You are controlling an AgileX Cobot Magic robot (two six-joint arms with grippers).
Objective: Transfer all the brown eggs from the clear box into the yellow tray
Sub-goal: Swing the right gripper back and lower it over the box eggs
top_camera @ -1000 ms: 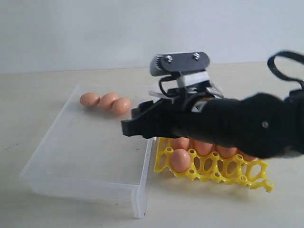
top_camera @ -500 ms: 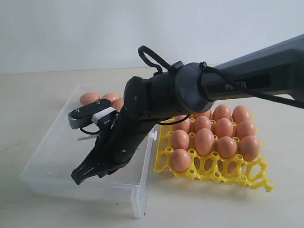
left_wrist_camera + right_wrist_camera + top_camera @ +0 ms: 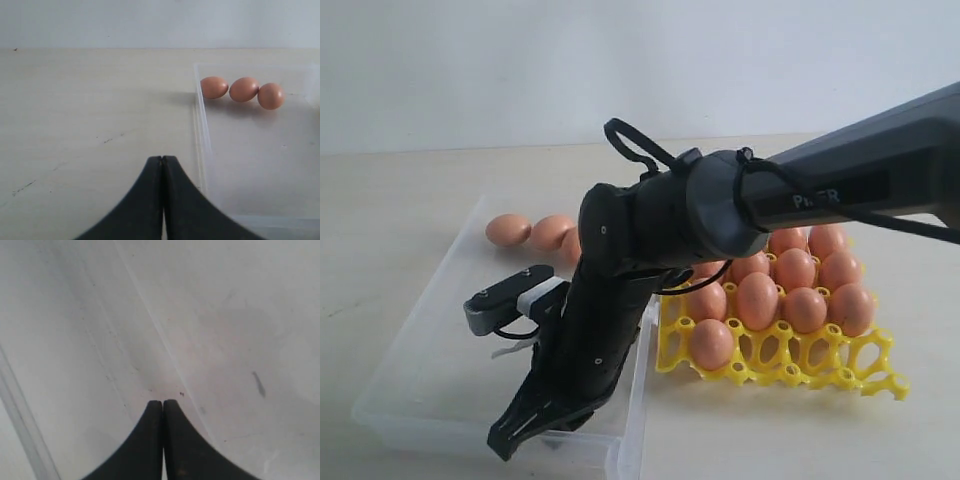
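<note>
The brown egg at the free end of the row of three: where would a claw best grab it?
Probably from above, pinching the end egg at its rounded middle, closing across the row's line. Its neighbour crowds one side, and it lies low on the clear box floor.

**Arm and gripper posture**

The right arm point(image 3: 850, 185) extends from the right across the middle. Its wrist point(image 3: 650, 225) bends steeply downward, so the right gripper point(image 3: 515, 438) points down, jaws pressed together and empty. The left gripper point(image 3: 162, 162) likewise has its jaws closed, holding nothing.
</note>
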